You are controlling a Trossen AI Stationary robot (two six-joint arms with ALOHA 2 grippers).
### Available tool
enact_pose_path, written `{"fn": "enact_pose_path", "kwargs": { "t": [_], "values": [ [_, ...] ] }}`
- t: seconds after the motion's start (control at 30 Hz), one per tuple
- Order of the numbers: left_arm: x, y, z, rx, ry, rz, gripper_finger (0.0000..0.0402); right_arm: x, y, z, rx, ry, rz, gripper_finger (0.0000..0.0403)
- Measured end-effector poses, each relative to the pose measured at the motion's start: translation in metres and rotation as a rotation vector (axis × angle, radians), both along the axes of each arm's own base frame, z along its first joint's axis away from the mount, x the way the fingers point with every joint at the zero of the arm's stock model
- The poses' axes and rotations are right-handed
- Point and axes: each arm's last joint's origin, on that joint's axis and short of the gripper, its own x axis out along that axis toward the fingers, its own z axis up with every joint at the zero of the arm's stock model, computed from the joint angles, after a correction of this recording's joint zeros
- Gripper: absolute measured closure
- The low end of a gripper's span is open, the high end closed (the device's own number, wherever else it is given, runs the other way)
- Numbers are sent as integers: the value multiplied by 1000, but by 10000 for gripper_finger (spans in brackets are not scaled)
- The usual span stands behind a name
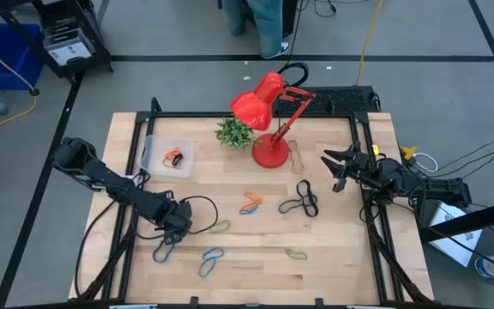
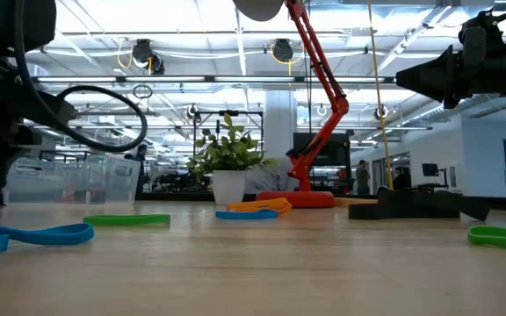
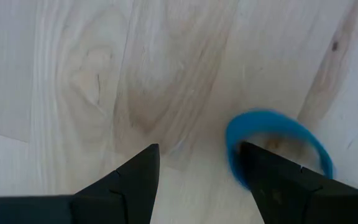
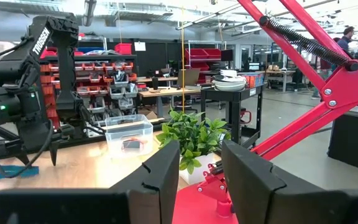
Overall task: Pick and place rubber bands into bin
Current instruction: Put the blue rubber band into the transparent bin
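Left gripper (image 3: 197,171) fingers spread beside blue rubber band (image 3: 278,146).

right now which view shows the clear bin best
The high view: the bin lies whole from above near the table's left rear, an orange band and a dark one inside. The right wrist view shows it smaller, side-on. The low view shows its wall, partly hidden. The left wrist view misses it.

Grey floor (image 1: 187,34) around the table, red parts bins (image 4: 98,65) on shelves, bright ceiling lights (image 2: 183,17).
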Motion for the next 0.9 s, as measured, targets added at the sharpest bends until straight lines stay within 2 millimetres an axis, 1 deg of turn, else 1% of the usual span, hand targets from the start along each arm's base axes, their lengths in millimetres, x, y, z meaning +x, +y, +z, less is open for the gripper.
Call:
{"fn": "enact_pose_path", "kwargs": {
  "t": [0.63,0.9],
  "values": [
    [2,-1,0,-11,-21,-7,167,0,0,0,0,0,0,289],
    [3,-1,0,-19,-14,-82,167,0,0,0,0,0,0,289]
  ]
}}
